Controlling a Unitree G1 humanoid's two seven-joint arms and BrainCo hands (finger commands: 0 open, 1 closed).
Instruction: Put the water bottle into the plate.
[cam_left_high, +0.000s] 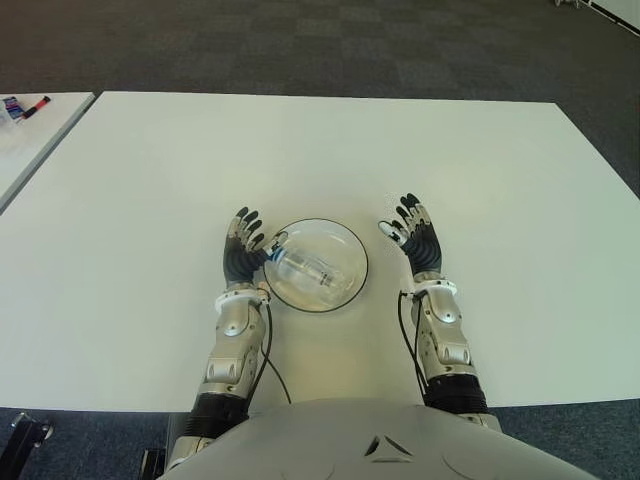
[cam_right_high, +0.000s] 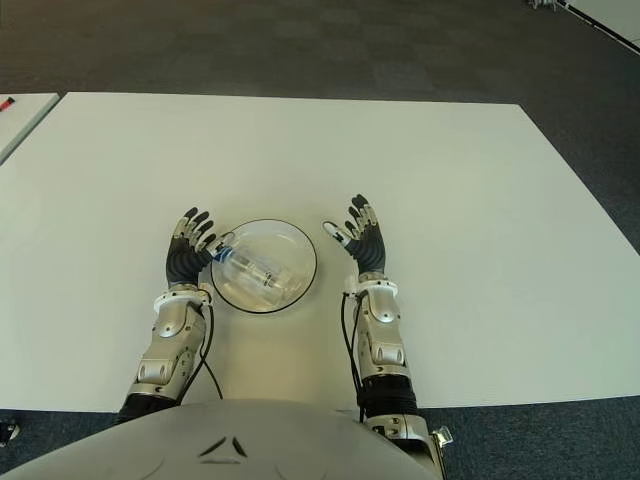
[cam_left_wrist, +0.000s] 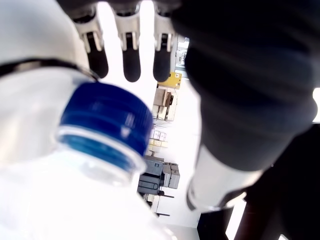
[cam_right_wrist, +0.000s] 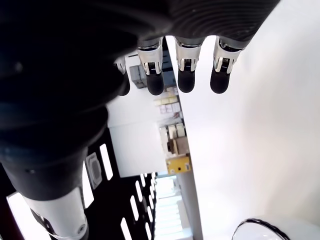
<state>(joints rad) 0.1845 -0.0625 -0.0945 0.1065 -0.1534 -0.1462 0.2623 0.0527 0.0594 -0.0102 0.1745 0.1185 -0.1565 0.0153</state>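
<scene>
Left eye view shows the two arms reaching out from the robot's body near the bottom. A little farther out sits the plate, a white one with a dark rim, on the white table. The bottle lies on its side inside the plate. Its blue cap points to about 10 o'clock, toward the plate's rim.

The left hand shows at 9 o'clock from the plate, right by the cap. Its fingers are spread and straight, and they hold nothing. I cannot tell if a fingertip touches the cap. The right hand shows at 3 o'clock from the plate, a bit apart from it, with fingers spread and empty too.

In the left wrist view the cap is very close to the palm.

So the job looks done, I think.

The bottle looks like thin, clear plastic. It is likely light, a bit squishy and smooth, and it may roll. The middle of its body would be the best place to hold, with a soft squeeze.

Far off at 10 o'clock, pens lie on another table.
</scene>
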